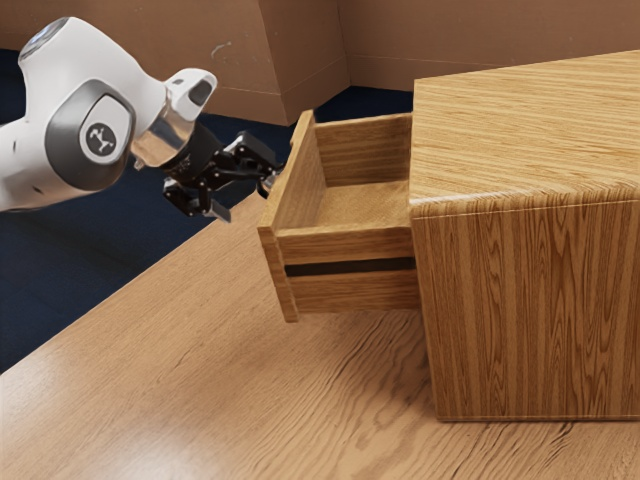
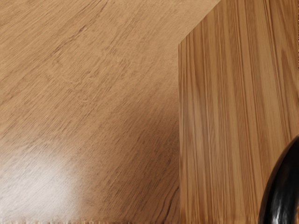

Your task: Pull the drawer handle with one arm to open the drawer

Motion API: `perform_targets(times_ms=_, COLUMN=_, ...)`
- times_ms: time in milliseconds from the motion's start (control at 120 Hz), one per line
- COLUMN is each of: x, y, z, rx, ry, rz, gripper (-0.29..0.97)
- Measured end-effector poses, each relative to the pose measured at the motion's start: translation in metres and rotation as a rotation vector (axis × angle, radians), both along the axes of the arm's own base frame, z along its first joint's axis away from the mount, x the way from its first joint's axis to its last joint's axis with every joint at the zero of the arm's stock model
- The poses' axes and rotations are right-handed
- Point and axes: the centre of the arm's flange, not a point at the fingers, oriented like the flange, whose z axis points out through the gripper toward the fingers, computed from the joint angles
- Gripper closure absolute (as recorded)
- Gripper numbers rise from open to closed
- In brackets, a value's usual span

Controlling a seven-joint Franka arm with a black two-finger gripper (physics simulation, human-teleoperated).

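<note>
The drawer (image 1: 345, 215) stands well out of the cabinet (image 1: 520, 250), held above the surface (image 1: 200, 380). The jaws sit at the outer face of the drawer front (image 1: 283, 215), where the handle lies hidden from the exterior view. They are open, not closed on it, so there is no grip. If the next hold is partial, more pull may slip the jaws off the handle and jerk the arm (image 1: 90, 120) away. Judge the remaining travel as short: pulling to the stop may drag or tip the cabinet, or draw the drawer out altogether. Keep the pull in line with the drawer's sides, since an oblique pull may bind it.
</note>
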Motion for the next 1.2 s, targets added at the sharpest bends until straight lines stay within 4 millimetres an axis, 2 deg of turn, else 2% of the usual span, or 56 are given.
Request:
perform_targets(times_ms=283, x=-0.03, y=0.02, z=0.001, rx=-0.023, ry=0.011, rz=0.024, gripper=0.0)
perform_targets(times_ms=550, x=-0.057, y=0.048, z=0.01, rx=-0.025, ry=0.008, rz=0.063, gripper=0.0)
perform_targets(times_ms=783, x=-0.063, y=0.043, z=0.004, rx=-0.004, ry=0.041, rz=0.042, gripper=0.0)
perform_targets(times_ms=825, x=-0.067, y=0.037, z=0.009, rx=0.019, ry=0.048, rz=0.021, gripper=0.0)
perform_targets(times_ms=967, x=-0.067, y=-0.006, z=0.026, rx=0.179, ry=0.094, rz=-0.131, gripper=0.0)
perform_targets(times_ms=1042, x=-0.069, y=-0.055, z=0.032, rx=0.302, ry=0.127, rz=-0.269, gripper=0.0)
perform_targets(times_ms=1100, x=-0.08, y=-0.095, z=0.04, rx=0.38, ry=0.145, rz=-0.372, gripper=0.0)
perform_targets(times_ms=1142, x=-0.089, y=-0.111, z=0.045, rx=0.418, ry=0.158, rz=-0.42, gripper=0.0)
perform_targets(times_ms=1200, x=-0.096, y=-0.12, z=0.046, rx=0.451, ry=0.185, rz=-0.461, gripper=0.0)
